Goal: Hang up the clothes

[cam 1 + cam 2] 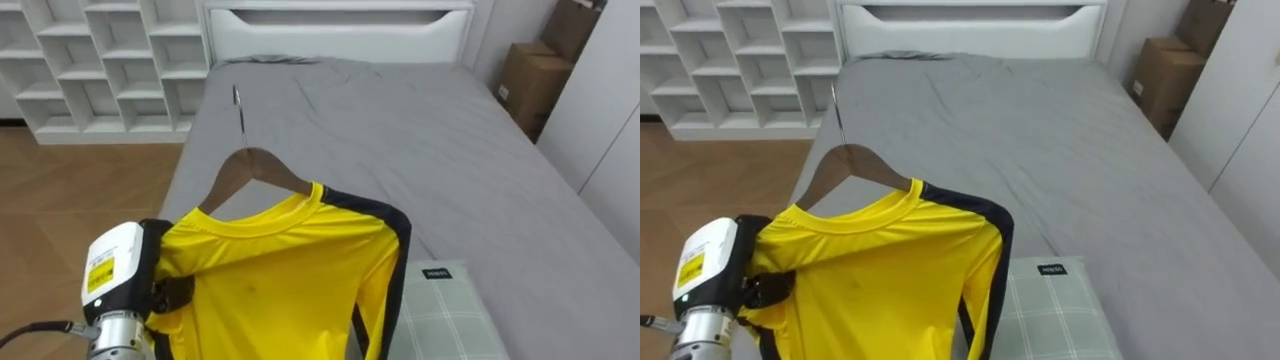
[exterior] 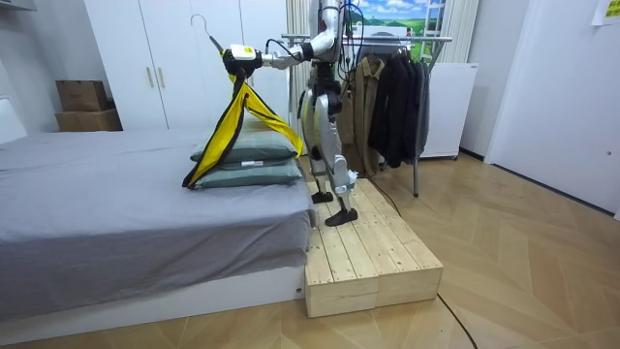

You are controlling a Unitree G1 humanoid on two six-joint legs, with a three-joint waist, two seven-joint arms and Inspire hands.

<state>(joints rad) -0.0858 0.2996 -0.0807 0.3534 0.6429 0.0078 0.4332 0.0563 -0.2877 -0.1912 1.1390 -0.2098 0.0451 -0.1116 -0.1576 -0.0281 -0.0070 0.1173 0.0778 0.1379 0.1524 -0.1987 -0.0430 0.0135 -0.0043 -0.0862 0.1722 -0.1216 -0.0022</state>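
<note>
The left hand (image 1: 165, 290) is reaching out over the foot of the grey bed (image 1: 420, 140), pinching the shoulder of a yellow long-sleeved shirt (image 1: 270, 275); its black fingers are visible and shut on the cloth. The shirt is hanging on a wooden hanger (image 1: 255, 170) above the bed, its hem trailing onto the checked pillows (image 1: 445, 315) at the bed's foot; the robot is standing on a wooden platform (image 2: 368, 252) beside the bed's foot.
</note>
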